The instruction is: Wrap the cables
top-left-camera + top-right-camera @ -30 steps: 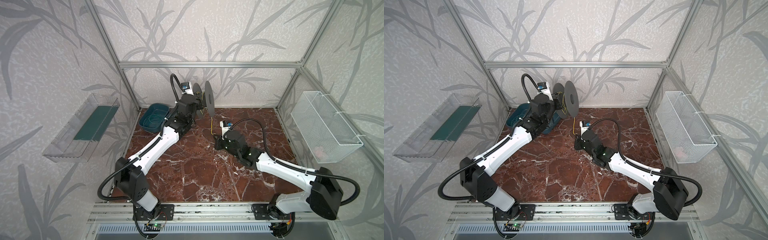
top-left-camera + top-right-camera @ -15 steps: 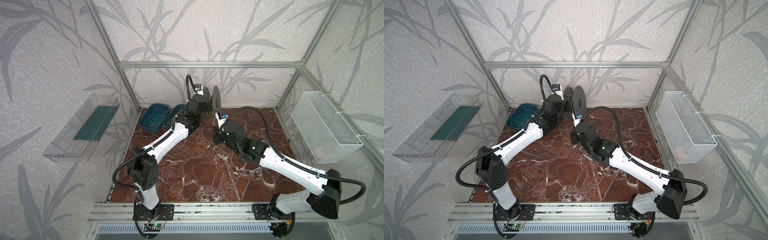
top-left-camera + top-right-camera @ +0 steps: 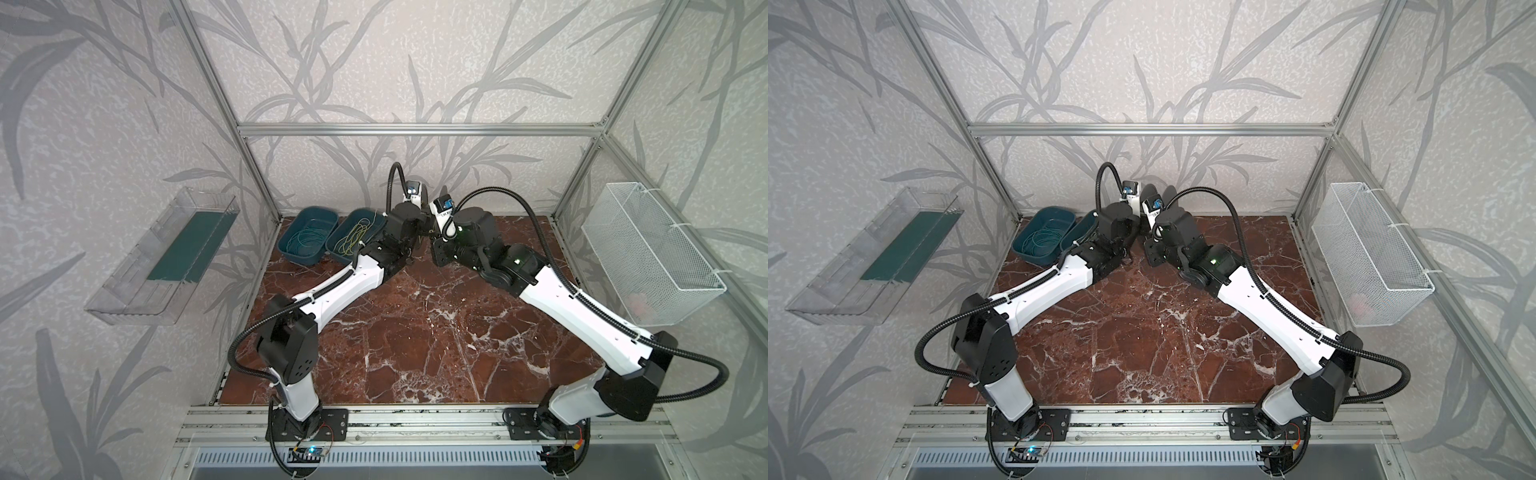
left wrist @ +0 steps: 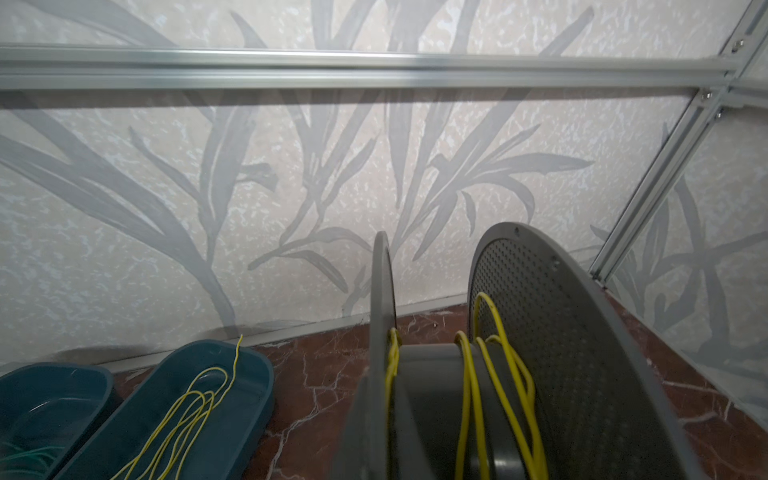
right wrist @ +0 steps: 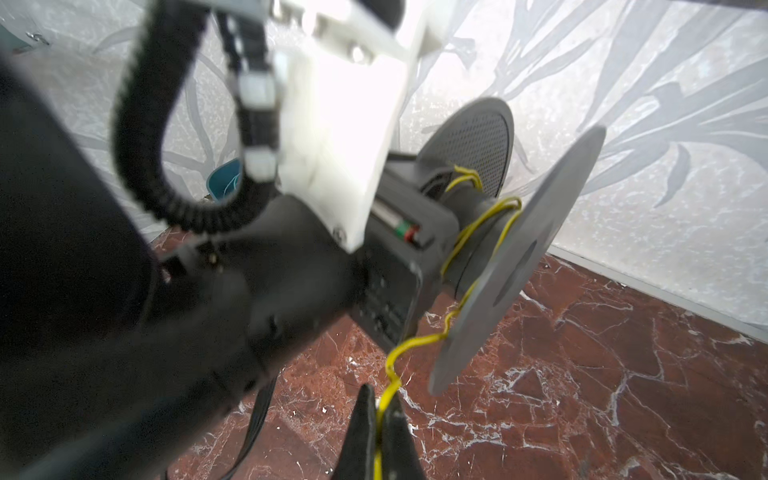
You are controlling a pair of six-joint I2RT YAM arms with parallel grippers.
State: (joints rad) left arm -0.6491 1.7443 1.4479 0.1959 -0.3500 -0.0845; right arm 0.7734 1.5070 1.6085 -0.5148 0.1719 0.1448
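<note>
A grey spool (image 4: 561,353) sits at my left gripper (image 5: 436,237), which is shut on its hub. Several loose turns of yellow cable (image 4: 467,395) lie round the hub. From the spool one strand (image 5: 419,340) runs down to my right gripper (image 5: 380,411), shut on that cable high above the marble floor. More yellow cables (image 3: 353,241) lie coiled in a teal bin (image 4: 249,374) at the back left. In both top views the two wrists meet near the back wall, and they hide the fingertips and most of the spool.
Beside that bin stands another teal bin (image 3: 291,249) with teal-green wires (image 3: 307,239). The back wall is close behind the spool. A white wire basket (image 3: 648,257) hangs on the right wall. On the left wall is a clear tray (image 3: 162,262).
Both grippers have come closer together. The left gripper carried the spool down and to the right. The right gripper rose with the cable and now sits beside it.
</note>
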